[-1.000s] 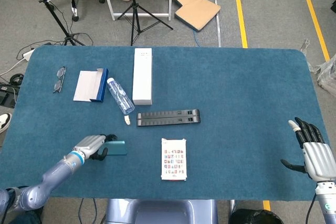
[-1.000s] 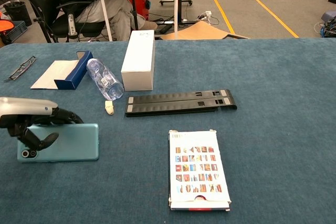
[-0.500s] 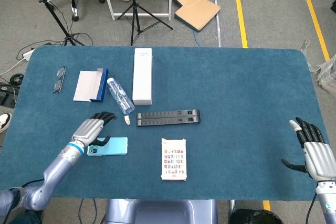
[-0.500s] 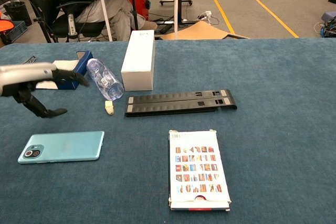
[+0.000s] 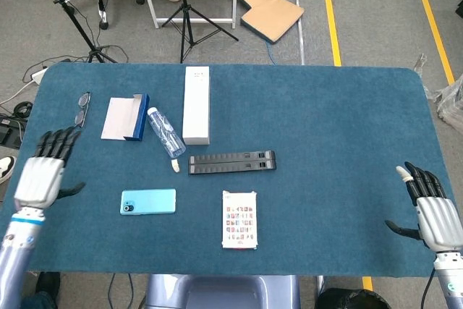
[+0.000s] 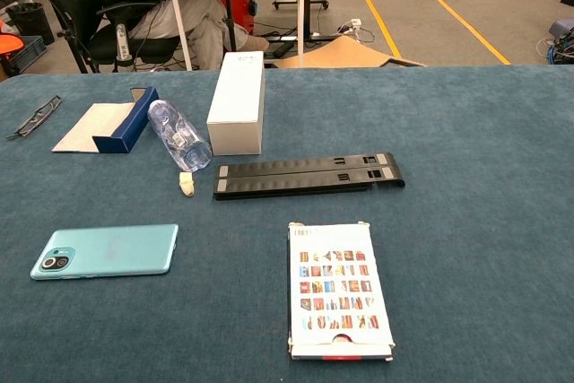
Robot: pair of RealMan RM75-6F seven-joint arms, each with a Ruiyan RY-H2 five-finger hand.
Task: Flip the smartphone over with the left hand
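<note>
The teal smartphone (image 5: 148,201) (image 6: 105,251) lies flat on the blue table with its back and camera lens facing up, lens end toward the left. My left hand (image 5: 43,173) hovers at the table's left edge, well to the left of the phone, fingers spread and holding nothing. It is outside the chest view. My right hand (image 5: 432,210) is at the far right front corner, fingers apart and empty, and also shows only in the head view.
A patterned card box (image 5: 239,219) lies right of the phone. Behind it are a black folding stand (image 5: 232,162), a plastic bottle (image 5: 166,132), a tall white box (image 5: 196,104), a blue-and-white open box (image 5: 125,118) and glasses (image 5: 82,108).
My left hand let go of the phone, rose and pulled back left to the table edge. The phone now lies flat with its back up. The right hand stayed put.
</note>
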